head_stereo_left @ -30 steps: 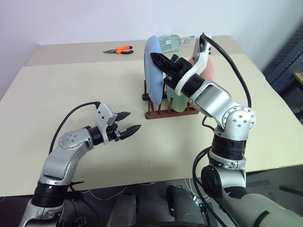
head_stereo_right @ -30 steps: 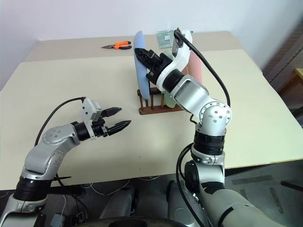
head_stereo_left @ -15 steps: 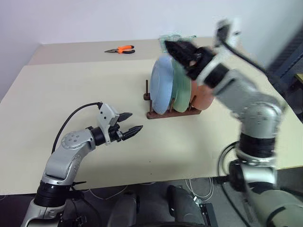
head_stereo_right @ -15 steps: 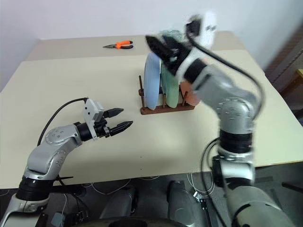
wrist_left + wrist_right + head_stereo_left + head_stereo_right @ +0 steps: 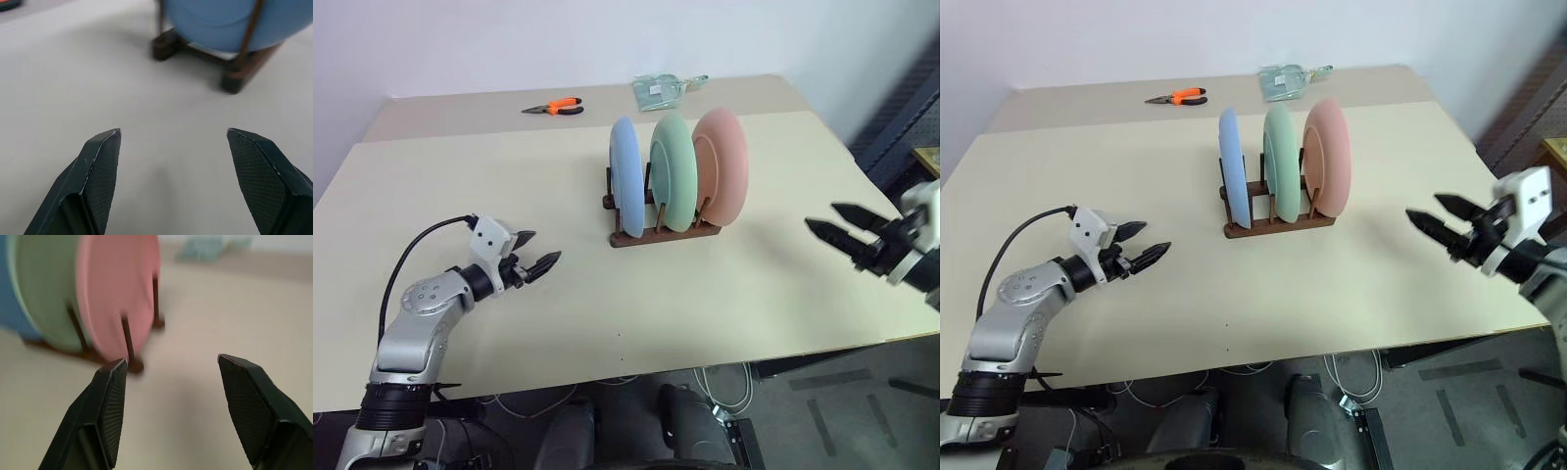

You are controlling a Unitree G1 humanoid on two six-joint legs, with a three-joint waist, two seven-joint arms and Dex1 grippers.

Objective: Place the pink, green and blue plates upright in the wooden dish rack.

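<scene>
Blue plate (image 5: 626, 176), green plate (image 5: 672, 172), pink plate (image 5: 722, 164) all upright in rack (image 5: 661, 231), frame centre; left pincer (image 5: 537, 264) and right pincer (image 5: 840, 228) released, empty; task looks complete.

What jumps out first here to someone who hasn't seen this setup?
Three plates standing upright in the wooden dish rack mid-table: blue plate toward the robot's left, green plate in the middle, pink plate toward its right. Both grippers hang open and empty well clear of it, the left gripper near the table's front left, the right gripper over the table's right side. Orange-handled pliers lie at the far side.
</scene>
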